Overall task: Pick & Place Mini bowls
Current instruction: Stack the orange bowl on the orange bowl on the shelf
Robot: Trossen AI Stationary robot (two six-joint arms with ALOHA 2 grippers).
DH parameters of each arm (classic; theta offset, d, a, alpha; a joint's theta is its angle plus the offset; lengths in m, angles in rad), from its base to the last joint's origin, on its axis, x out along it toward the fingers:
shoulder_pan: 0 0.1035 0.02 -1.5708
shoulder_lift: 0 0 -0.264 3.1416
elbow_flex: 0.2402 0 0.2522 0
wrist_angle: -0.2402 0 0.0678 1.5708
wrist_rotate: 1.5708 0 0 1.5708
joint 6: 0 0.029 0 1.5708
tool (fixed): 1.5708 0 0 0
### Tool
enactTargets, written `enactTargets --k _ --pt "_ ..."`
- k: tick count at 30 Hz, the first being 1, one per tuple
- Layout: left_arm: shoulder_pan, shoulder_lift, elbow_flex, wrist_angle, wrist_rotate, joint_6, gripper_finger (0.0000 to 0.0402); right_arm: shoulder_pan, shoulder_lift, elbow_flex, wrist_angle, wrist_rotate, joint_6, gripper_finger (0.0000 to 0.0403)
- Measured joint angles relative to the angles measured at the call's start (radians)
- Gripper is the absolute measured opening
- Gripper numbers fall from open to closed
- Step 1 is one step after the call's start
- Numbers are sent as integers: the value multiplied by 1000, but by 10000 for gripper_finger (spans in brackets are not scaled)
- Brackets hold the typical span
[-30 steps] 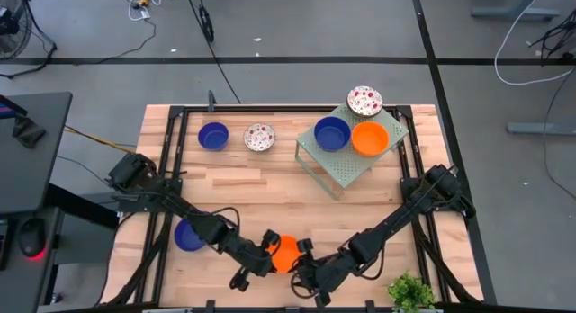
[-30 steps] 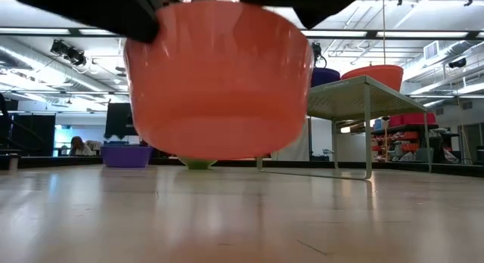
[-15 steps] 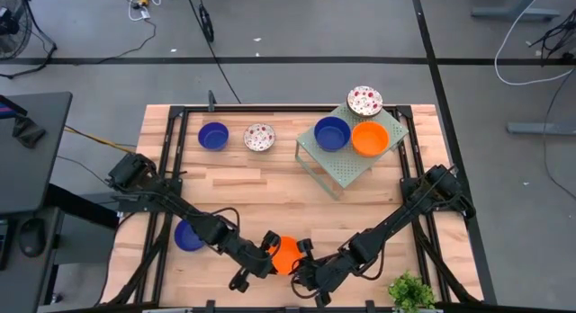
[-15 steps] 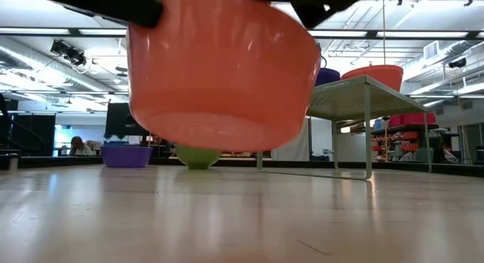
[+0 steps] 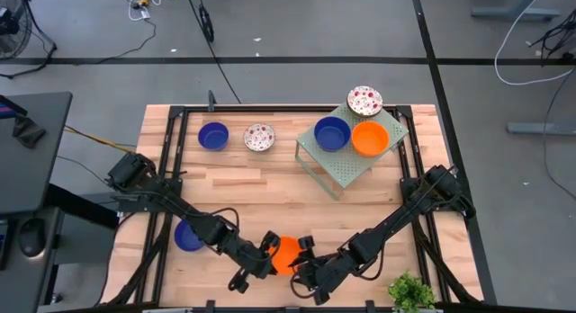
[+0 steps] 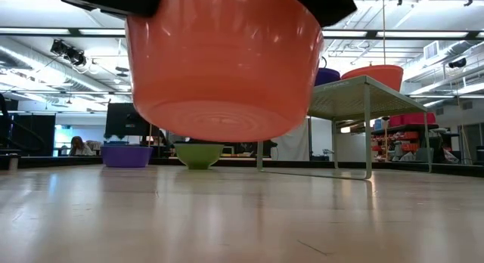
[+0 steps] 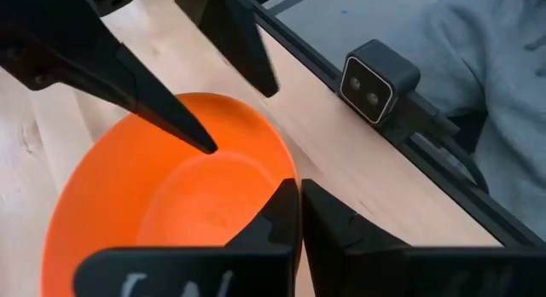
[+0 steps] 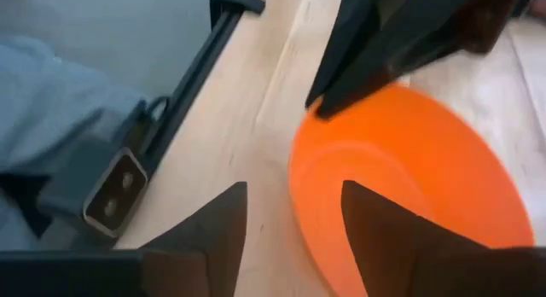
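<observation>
Seven mini bowls: three solid dark blue, two solid orange, two white red-speckled.
Left gripper (image 5: 256, 259), fingers closed, pinches one smooth orange plastic bowl (image 5: 284, 254) lifted at table's six o'clock; right gripper (image 5: 304, 257) spread beside it.

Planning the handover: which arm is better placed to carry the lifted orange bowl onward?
Left: its claw is shut on the round orange plastic bowl's rim; the right claw is open beside it.

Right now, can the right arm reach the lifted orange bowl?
Likely yes: the open right gripper is at the rim of the orange bowl, nothing between; the left gripper pinches the opposite rim.
</observation>
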Motion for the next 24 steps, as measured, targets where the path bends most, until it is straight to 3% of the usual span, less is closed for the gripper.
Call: enactTargets --k 5,14,24 --pt "0 0 -1 1 -12 0 9 0 0 0 -18 -3 3 157" --pt "-1 1 -2 31 -90 -26 26 5 0 0 -29 -20 -15 18" --pt "1 -2 -2 -63 -125 -108 129 87 -35 0 -155 -39 -19 5"
